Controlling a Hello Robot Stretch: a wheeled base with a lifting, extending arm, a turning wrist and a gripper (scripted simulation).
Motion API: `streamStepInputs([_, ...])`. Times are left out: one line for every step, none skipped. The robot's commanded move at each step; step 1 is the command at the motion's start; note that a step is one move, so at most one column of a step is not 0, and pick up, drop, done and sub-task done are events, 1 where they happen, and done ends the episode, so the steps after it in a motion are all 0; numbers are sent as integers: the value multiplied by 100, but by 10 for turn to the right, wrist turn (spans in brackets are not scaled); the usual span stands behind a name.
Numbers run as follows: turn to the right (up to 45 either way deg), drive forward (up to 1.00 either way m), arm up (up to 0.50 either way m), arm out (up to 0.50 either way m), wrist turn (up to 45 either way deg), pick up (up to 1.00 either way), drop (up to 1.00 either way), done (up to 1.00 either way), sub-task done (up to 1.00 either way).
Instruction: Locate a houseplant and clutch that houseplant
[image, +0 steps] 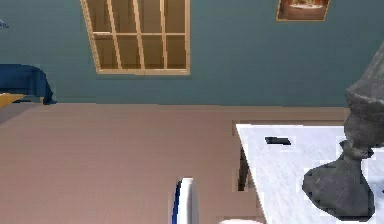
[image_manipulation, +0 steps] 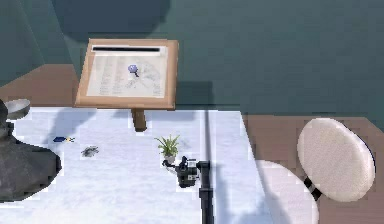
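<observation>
White tabletop against teal wall, small green houseplant standing at 11 o'clock from gripper, cannot tell whether anything held, white chair at 3 o'clock.

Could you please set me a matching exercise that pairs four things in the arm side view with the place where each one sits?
Things:
1. houseplant
2. grey statue
3. white chair
4. wooden-framed board

Places:
A. off the white table, at the view's right
B. standing at the table's far edge
C. on the table, just left of the dark arm bar
D. on the table, at the view's left edge

Pairs: 1-C, 2-D, 3-A, 4-B.
</observation>
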Motion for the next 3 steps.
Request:
streamStepInputs([0, 0, 0, 0, 0, 100, 0, 0, 0])
streamStepInputs([0, 0, 10, 0, 0, 0, 0, 0, 0])
streamStepInputs([0, 0, 0, 0, 0, 0, 0, 100, 0])
